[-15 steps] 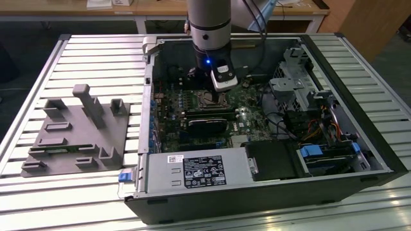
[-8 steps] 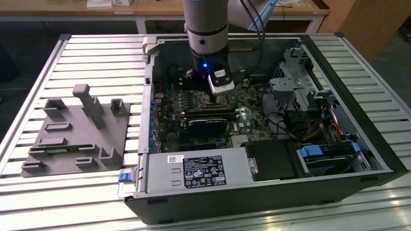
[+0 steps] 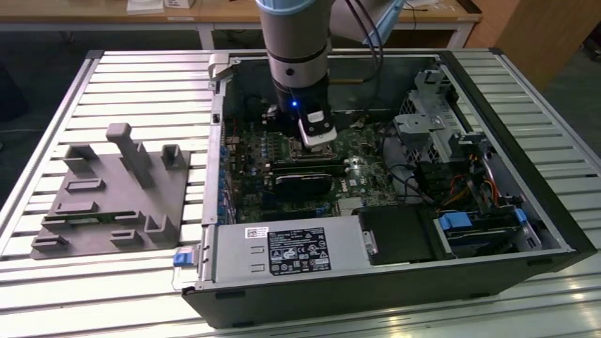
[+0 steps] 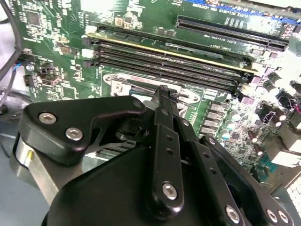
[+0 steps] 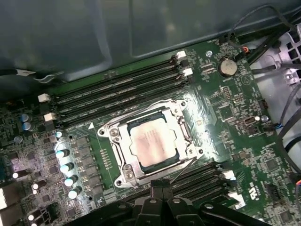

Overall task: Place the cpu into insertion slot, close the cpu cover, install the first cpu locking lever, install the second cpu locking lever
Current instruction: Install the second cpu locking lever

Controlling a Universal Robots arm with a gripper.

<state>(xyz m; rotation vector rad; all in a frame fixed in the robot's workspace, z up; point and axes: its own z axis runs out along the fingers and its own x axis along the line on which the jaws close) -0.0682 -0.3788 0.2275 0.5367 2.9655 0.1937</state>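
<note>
The cpu (image 5: 153, 143), a small square chip with a grey metal top, lies flat in the socket on the green motherboard (image 5: 221, 108). The silvery cpu cover (image 5: 116, 147) lies down around it, framing the chip. A thin wire lever (image 5: 181, 169) runs along the socket edge nearest my gripper (image 5: 163, 187); whether it is latched I cannot tell. In both wrist views my black gripper (image 4: 162, 90) hovers just beside the socket (image 4: 141, 84), fingers together with nothing between them. In the exterior view the gripper (image 3: 317, 144) hangs low inside the open computer case (image 3: 526, 176).
Rows of memory slots (image 5: 117, 89) flank the socket on both sides. A black card (image 3: 300, 179) and the power supply (image 3: 291, 253) lie towards the case's front. Drive cages and cables (image 3: 427, 130) fill the exterior view's right. A grey fixture (image 3: 112, 190) stands on the slatted table.
</note>
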